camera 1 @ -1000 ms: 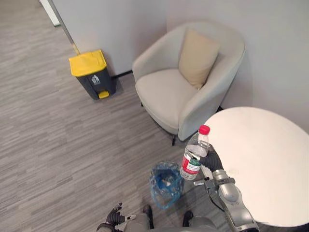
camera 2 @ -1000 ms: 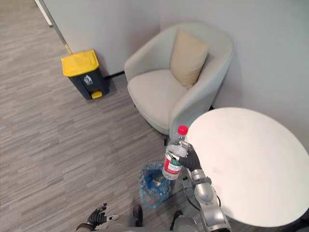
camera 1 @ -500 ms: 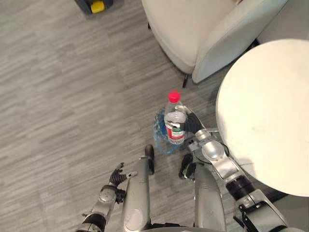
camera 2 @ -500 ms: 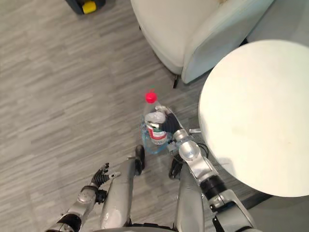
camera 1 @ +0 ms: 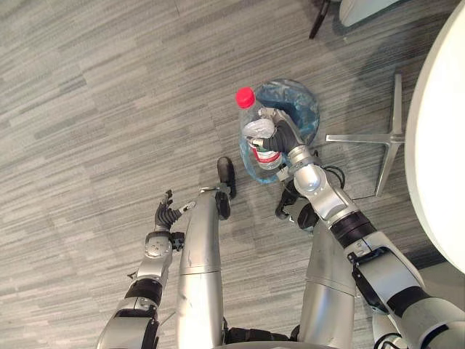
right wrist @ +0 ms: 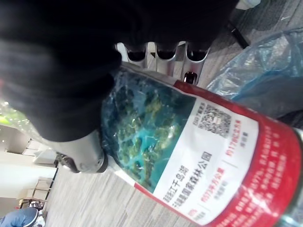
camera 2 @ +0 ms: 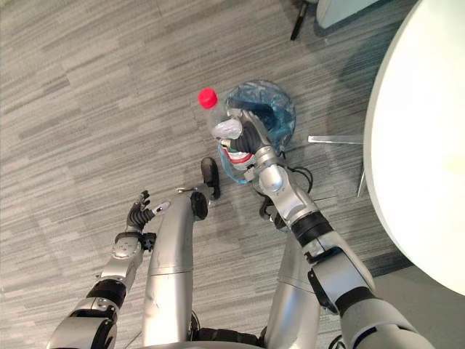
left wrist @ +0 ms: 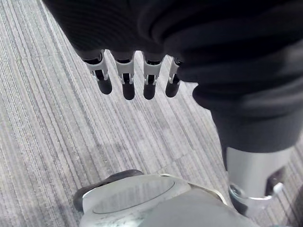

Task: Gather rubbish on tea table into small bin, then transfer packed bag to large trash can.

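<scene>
The right arm stretches forward and down. Its right hand is clamped round the middle of a clear plastic water bottle, fingers and thumb curled tight on it. There is one bottle, held tilted in the air over the left side of the small bin, its red cap pointing up and away from the robot. Close up, the bottle's label is a wrap with a red band, a blue-green picture and a white panel carrying a square code and small print.

The one bin is lined with a blue plastic bag and stands on the grey striped floor near the white round tea table.

The left hand hangs low at the robot's side, fingers straight and loose, holding nothing.
</scene>
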Motion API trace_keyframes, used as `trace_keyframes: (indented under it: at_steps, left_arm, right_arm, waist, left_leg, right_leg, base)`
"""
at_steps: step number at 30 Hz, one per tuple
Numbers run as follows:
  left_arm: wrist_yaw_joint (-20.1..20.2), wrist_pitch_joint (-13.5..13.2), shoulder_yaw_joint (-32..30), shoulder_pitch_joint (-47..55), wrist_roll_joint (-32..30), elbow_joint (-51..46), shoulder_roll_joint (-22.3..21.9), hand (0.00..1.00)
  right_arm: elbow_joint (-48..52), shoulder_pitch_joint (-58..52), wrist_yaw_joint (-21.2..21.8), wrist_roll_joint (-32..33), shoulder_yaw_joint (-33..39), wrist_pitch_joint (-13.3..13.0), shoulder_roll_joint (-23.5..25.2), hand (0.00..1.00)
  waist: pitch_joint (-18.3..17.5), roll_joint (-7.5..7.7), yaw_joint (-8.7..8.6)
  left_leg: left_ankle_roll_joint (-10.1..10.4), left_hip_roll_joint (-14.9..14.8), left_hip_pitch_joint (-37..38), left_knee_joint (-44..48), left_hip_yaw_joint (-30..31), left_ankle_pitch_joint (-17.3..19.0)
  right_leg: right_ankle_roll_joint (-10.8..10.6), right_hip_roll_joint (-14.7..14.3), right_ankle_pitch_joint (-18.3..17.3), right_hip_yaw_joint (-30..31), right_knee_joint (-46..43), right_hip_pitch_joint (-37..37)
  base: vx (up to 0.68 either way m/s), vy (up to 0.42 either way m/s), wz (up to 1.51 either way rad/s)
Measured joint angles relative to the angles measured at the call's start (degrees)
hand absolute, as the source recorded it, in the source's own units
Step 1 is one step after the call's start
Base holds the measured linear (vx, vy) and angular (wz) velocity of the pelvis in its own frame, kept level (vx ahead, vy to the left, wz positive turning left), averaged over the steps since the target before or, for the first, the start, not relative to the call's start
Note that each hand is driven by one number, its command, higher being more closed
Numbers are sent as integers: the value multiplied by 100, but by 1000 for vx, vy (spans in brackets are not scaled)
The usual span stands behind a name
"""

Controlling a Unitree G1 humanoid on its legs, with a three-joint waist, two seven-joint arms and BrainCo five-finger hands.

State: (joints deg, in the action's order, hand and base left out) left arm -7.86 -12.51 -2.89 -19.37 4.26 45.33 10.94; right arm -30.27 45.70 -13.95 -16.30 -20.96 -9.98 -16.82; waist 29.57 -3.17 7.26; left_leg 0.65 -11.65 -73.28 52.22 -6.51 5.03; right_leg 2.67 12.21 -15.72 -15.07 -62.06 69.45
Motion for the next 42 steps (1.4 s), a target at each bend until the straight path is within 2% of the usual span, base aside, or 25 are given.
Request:
trace_keyframes:
  at_steps: [3,6,7,9,12,13,28,35,42]
  left_arm:
    - [12,-40,-4,12,90,-51,29,0]
    - [19,-100,144,325,294,-562,128,0]
    - [23,-469,163,361,356,-450,110,0]
    - [141,-210,220,308,628,-463,94,0]
    - [135,-171,230,293,630,-506,116,0]
    - [132,-173,229,287,636,-509,126,0]
    - [18,-138,227,284,635,-525,114,0]
    - [-1,-117,214,311,627,-484,130,0]
    - [-2,-109,191,318,492,-477,148,0]
  right_arm:
    - [-39,130,-69,-2,96,44,-18,100]
    - [-68,174,-92,-4,263,58,-165,100]
    - [-253,244,-188,-2,332,61,-178,100]
    - [-516,401,-228,47,350,158,-264,100]
    - [-555,498,-240,49,470,163,-289,100]
    - [-610,560,-253,48,492,163,-299,0]
    - [-769,834,-466,39,563,175,-323,0]
    - [-580,291,-434,-249,446,169,-164,0]
    - [245,-432,-181,-753,44,125,-161,0]
  waist:
    - [2,3,-14]
    - [2,3,-2]
    - [2,3,-3]
    - [2,3,-3]
    - [2,4,-3]
    - [2,4,-6]
    - [-12,11,-4]
    - [-181,60,-7]
    - [-280,150,-15]
  left_leg:
    - [0,34,-242,42,-1,-1]
    - [0,48,-389,89,22,-2]
    - [-1,41,-414,114,40,-2]
    - [-1,35,-425,113,35,-2]
    - [-1,34,-468,112,20,-2]
    - [-1,31,-484,112,21,-2]
    - [-74,-6,-437,184,7,-30]
    - [-63,-38,-350,154,7,-37]
    - [-51,-39,-113,-13,-19,-44]
  right_leg:
    - [23,70,-26,2,-116,257]
    - [55,95,-61,-4,-197,405]
    - [64,91,-78,-17,-211,416]
    - [56,88,-86,-18,-210,429]
    - [54,84,-87,3,-209,491]
    - [53,81,-88,3,-206,506]
    - [39,41,-163,49,-283,486]
    - [40,-22,-162,67,-248,418]
    - [50,-52,-152,42,-56,174]
  base:
    - [-22,19,10]
    - [-17,28,6]
    - [-19,35,0]
    - [-18,39,-1]
    - [-13,35,-3]
    - [-9,35,-1]
    - [-9,14,-1]
    - [-11,7,-2]
    - [0,0,0]
